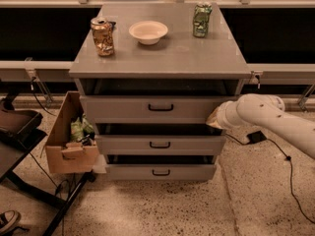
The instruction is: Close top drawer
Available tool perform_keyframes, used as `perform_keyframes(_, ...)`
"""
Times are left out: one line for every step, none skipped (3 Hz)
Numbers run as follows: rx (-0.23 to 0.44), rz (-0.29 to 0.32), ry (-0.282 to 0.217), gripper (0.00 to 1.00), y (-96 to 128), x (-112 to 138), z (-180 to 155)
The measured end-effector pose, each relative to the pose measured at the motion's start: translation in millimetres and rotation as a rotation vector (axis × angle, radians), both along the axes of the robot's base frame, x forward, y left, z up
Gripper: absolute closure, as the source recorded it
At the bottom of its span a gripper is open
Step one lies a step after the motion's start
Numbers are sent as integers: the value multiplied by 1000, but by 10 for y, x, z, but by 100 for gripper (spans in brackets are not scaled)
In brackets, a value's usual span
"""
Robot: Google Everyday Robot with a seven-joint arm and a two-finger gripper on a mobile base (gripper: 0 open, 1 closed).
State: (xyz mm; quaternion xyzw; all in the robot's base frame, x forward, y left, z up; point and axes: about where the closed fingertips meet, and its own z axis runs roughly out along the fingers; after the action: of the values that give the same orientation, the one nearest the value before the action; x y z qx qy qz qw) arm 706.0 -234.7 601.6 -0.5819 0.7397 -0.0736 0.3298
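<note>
The top drawer (157, 108) is the widest grey front in the grey cabinet (162, 63), with a small black bar handle (161, 107) at its centre. Its front stands only slightly out from the cabinet body, with a dark gap above it. My gripper (214, 119) at the end of the white arm (275, 122) presses against the right end of the drawer front. Two narrower grey drawers (160, 144) sit below it.
On the cabinet top stand a crushed can (102, 36), a white bowl (148, 32) and a green can (201, 19). A cardboard box (71, 136) with rubbish stands at the cabinet's left. A black cable and adapter (256, 136) lie on the speckled floor at right.
</note>
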Motion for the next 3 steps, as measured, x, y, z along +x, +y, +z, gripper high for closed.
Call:
perform_keyframes(3, 5, 22, 100, 91, -92, -37)
perform_keyframes(33, 24, 94, 100, 350, -565, 70)
perform_keyframes(14, 82, 165, 100, 514, -1171, 427)
